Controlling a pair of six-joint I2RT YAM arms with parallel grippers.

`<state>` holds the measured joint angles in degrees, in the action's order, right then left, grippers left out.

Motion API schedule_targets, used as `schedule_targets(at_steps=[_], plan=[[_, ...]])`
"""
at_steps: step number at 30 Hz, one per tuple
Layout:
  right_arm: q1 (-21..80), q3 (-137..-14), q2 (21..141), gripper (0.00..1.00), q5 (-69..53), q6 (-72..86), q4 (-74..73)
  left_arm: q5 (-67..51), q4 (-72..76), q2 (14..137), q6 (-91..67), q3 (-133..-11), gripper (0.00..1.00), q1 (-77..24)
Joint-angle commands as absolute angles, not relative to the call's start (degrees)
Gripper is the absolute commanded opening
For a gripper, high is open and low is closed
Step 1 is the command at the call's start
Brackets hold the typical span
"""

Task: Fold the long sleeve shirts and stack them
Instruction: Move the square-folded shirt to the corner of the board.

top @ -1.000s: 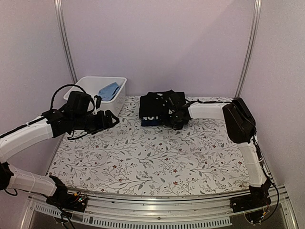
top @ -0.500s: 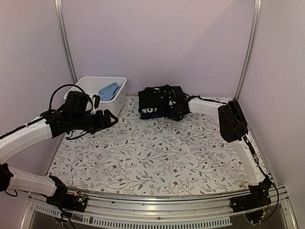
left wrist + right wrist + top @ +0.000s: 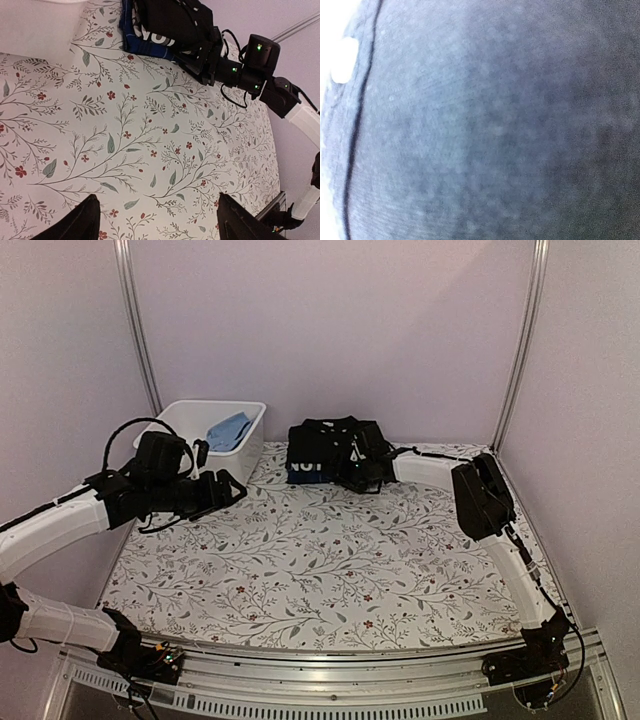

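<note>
The long sleeve shirts lie folded in one stack (image 3: 318, 448) at the back middle of the table. A plain black one (image 3: 170, 17) is on top, and under it is a dark one with white lettering (image 3: 150, 37). My right gripper (image 3: 360, 473) is pressed against the stack's right side. Dark cloth (image 3: 480, 120) with a small white button (image 3: 344, 60) fills the right wrist view, so its fingers are hidden. My left gripper (image 3: 232, 488) hovers over the table's left part, far from the stack. It is open with nothing between its fingers (image 3: 85, 220).
A white bin (image 3: 190, 420) with a blue cloth (image 3: 228, 430) in it stands at the back left, just left of the stack. The floral tablecloth (image 3: 330, 560) covers the table. Walls and metal posts (image 3: 520, 340) close the back and sides.
My right gripper has reached farther back and left into the stack, and the stack has slid a little to the left. The left arm has not moved.
</note>
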<state>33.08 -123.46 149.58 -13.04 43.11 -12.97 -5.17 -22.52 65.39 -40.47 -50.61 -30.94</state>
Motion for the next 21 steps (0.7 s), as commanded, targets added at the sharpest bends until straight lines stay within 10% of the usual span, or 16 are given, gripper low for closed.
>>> schedule_targets(at_steps=[1, 21], plan=[[32.48, -123.21, 153.41, 0.74, -16.09, 44.93, -12.24, -5.76, -21.14, 66.04, -39.69, -49.99, 0.80, -30.23], [32.43, -109.33, 135.36, 0.99, -16.31, 39.30, -11.25, -9.91, -16.70, 70.67, -40.29, -52.40, 0.88, -30.41]])
